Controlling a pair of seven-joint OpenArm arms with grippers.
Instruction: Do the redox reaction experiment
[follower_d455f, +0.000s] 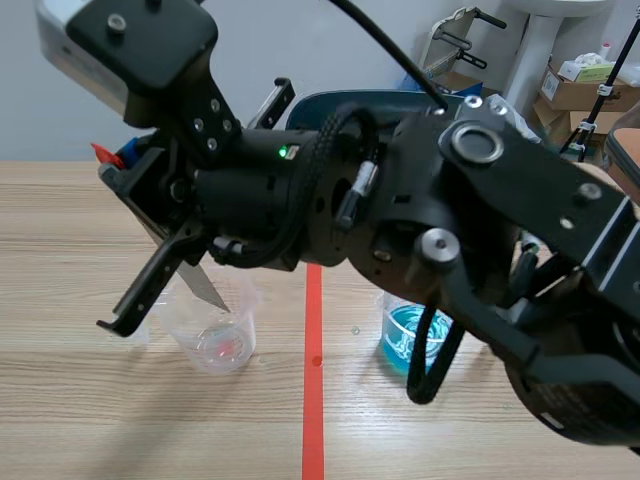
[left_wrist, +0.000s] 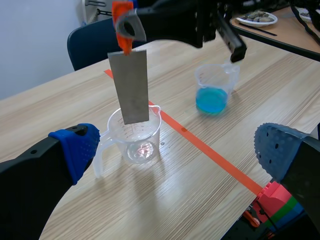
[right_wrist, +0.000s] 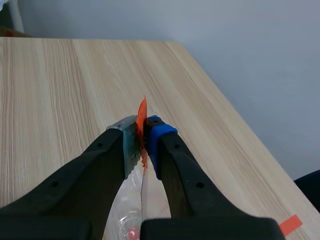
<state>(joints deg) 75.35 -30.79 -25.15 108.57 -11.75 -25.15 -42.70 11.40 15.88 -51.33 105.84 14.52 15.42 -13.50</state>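
Note:
A grey metal strip (left_wrist: 130, 85) with an orange tab (left_wrist: 122, 25) at its top hangs upright, and my right gripper (left_wrist: 125, 20) is shut on the tab. The strip's lower end hangs above the mouth of a clear beaker (left_wrist: 135, 142) with a reddish glint at its bottom. In the right wrist view the orange tab (right_wrist: 142, 117) is pinched in the right gripper (right_wrist: 142, 135). The scene view shows the strip (follower_d455f: 205, 285) over the clear beaker (follower_d455f: 220, 340), left of the tape line. A beaker of blue liquid (follower_d455f: 408, 338) stands right of it. My left gripper (left_wrist: 175, 150) is open, near the clear beaker, holding nothing.
A red tape line (follower_d455f: 313, 380) runs between the two beakers. The right arm (follower_d455f: 480, 220) spans the scene above the blue beaker (left_wrist: 214, 92). A blue chair (left_wrist: 95, 42) stands beyond the table edge. Coloured blocks (left_wrist: 280, 200) lie beside the left gripper, and a plate (left_wrist: 257, 19) sits far off.

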